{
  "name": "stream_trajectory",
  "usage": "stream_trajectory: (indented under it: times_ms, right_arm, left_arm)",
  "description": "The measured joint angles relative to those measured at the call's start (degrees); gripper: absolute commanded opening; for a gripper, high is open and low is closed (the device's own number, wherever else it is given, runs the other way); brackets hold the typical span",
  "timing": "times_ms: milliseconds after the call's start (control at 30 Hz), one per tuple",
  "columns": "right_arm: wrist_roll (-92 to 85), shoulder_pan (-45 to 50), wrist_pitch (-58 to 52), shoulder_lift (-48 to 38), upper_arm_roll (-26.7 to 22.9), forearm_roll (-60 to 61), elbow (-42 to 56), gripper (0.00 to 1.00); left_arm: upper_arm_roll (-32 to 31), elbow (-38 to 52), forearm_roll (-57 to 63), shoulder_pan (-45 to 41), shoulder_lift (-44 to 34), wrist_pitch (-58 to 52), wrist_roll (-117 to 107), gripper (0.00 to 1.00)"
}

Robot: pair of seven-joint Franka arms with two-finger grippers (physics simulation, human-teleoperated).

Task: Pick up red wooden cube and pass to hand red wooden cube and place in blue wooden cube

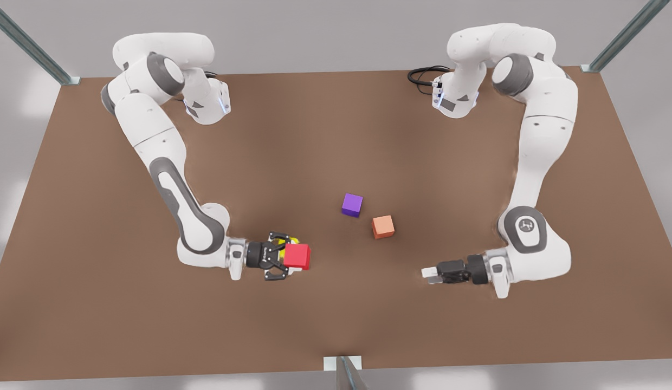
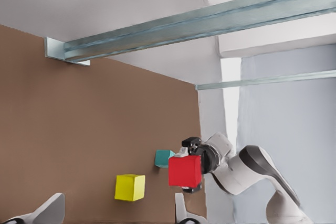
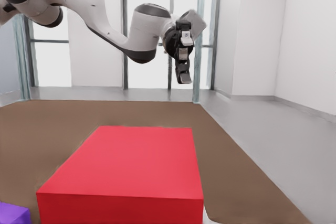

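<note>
1. We see the red wooden cube (image 1: 298, 256) clamped between the fingers of the right gripper (image 1: 283, 255), the black one with the open linkage frame, low on the front view's left side of the table (image 1: 97, 303).
2. This right gripper is the hand named in the task, so we judge the pick-up and the pass to be done, with only the placing left.
3. The left gripper (image 1: 429, 272), with whitish fingertips, hangs low on the front view's right, well apart from every cube. In the left wrist view its fingertips (image 2: 50, 208) stand wide apart and hold nothing. It appears to be waiting.
4. The blue wooden cube (image 2: 164, 158), teal in colour, sits on the table just beside the held red cube in the left wrist view, with a yellow cube (image 2: 130, 188) near it.
5. We cannot tell how high the red cube sits above the table, nor whether it is directly over the teal cube or just to one side. The wrist angle flattens the depth.
6. The purple cube (image 1: 352, 205) and the salmon-orange cube (image 1: 383, 226) lie near the table's middle, close together and between the two grippers. We judge they play no part here.
7. What remains, as we read it, is to line the red cube up over the teal one, lower it and let go.
</note>
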Motion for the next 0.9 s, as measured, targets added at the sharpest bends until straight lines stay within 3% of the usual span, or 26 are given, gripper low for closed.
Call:
stream_trajectory:
  times_ms: [100, 233, 267, 300, 333, 400, 567, 900]
  right_arm:
    - [3.5, -6.9, -3.7, -4.9, -2.1, -22.8, -0.1, 0.64]
    - [15.4, -7.5, -10.9, -12.4, -4.7, -52.3, -0.6, 0.65]
    - [18.9, -7.0, -12.2, -13.1, -4.8, -57.9, -1.3, 0.65]
    - [22.5, -6.4, -13.1, -13.9, -4.8, -62.9, -2.7, 0.65]
    - [26.0, -6.1, -13.9, -14.5, -4.8, -67.4, -3.8, 0.65]
    - [32.7, -5.9, -14.9, -15.0, -4.9, -76.3, -5.4, 0.67]
    - [47.0, -5.8, -14.5, -15.6, -4.9, -87.7, -8.4, 0.67]
    - [67.6, -5.2, -7.6, -14.4, -4.8, -91.6, -12.9, 0.67]
  left_arm:
    - [-3.0, 0.4, 38.4, -8.3, -6.9, -14.7, -4.5, 1.0]
    - [-3.6, 0.8, 57.3, -7.9, -8.4, -28.9, -9.6, 1.0]
    - [1.6, -3.8, 57.6, -9.8, -13.5, -30.2, -10.6, 1.0]
    - [8.6, -16.3, 55.1, -11.8, -23.3, -28.5, -11.2, 1.0]
    - [12.5, -20.5, 53.2, -12.6, -27.6, -28.1, -11.8, 1.0]
    - [15.5, -20.3, 50.7, -11.8, -29.7, -29.3, -13.1, 1.0]
    - [16.5, -18.8, 46.2, -11.0, -29.6, -31.2, -16.7, 1.0]
    - [16.5, -18.2, 42.4, -9.9, -29.2, -31.9, -21.8, 1.0]
